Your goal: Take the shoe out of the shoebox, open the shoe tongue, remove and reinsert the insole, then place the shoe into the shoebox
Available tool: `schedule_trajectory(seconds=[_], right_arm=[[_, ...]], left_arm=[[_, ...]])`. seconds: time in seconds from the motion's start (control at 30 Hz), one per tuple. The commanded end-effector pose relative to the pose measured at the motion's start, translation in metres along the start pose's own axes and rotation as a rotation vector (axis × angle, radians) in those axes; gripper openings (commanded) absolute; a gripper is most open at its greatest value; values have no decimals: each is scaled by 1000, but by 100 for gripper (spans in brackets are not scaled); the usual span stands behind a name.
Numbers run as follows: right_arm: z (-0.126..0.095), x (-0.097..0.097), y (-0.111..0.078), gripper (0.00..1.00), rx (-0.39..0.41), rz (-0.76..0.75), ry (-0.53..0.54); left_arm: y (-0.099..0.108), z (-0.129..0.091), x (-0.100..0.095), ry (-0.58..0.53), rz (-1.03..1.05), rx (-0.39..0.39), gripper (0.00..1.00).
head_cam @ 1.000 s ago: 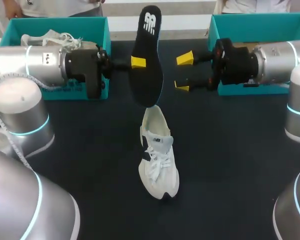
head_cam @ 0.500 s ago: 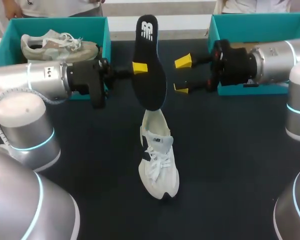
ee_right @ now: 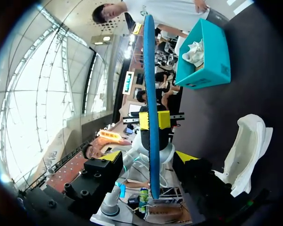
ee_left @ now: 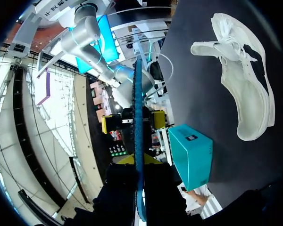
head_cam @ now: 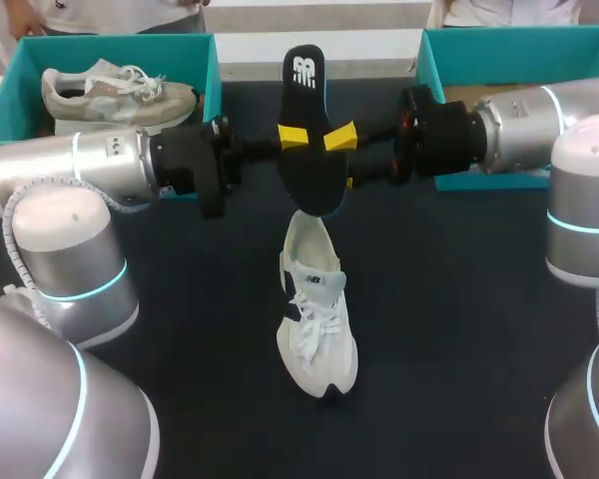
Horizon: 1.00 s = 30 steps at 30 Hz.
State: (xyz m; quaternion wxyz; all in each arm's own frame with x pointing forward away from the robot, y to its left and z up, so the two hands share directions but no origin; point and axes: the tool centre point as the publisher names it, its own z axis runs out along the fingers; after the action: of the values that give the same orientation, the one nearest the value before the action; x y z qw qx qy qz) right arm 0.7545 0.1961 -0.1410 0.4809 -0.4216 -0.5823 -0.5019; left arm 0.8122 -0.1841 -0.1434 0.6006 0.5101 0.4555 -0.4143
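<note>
Black table (head_cam: pixel 479 339) carries everything. Left gripper (head_cam: pixel 294 137) pinches the insole (head_cam: pixel 312 178) near its middle, one yellow tip on the near face and the other hidden behind it. The right wrist view shows both tips pressed against the two faces. Right gripper (ee_right: pixel 151 157) stands wide, its fingers either side of the insole's edge from the 3 o'clock side, and neither touches it in that wrist view. The insole is held level in the air toward the table's 12 o'clock, black, logo end away from me. Its near end is just over the heel of the shoe (head_cam: pixel 317 319); whether they touch I cannot tell. The shoe lies at the centre, white with a dark side panel, heel toward 12 o'clock, toe toward 6, laced, mouth gaping. Left arm (head_cam: pixel 110 170) comes in from 9 o'clock and right arm (head_cam: pixel 519 125) from 3 o'clock. Left box (head_cam: pixel 212 70), teal, sits at 10 o'clock with a second shoe (head_cam: pixel 120 90) inside. Right box (head_cam: pixel 434 55), also teal, sits at 2 o'clock behind the right arm.
</note>
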Motion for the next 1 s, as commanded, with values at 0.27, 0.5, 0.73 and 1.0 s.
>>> schedule_trajectory(seconds=[0.27,0.5,0.73,1.0], right_arm=[[8,-7,8,13,21,5,11],[8,-7,8,0,27,6,9],[9,-7,8,0,32,-2,11],[0,-7,7,0,-15,1,-41]], left_arm=[[-5,12,1,-12,-17,9,0],[-6,12,2,-16,-32,7,0],[-12,14,4,-14,-41,18,0],[-2,-2,-1,39,-48,-22,100]])
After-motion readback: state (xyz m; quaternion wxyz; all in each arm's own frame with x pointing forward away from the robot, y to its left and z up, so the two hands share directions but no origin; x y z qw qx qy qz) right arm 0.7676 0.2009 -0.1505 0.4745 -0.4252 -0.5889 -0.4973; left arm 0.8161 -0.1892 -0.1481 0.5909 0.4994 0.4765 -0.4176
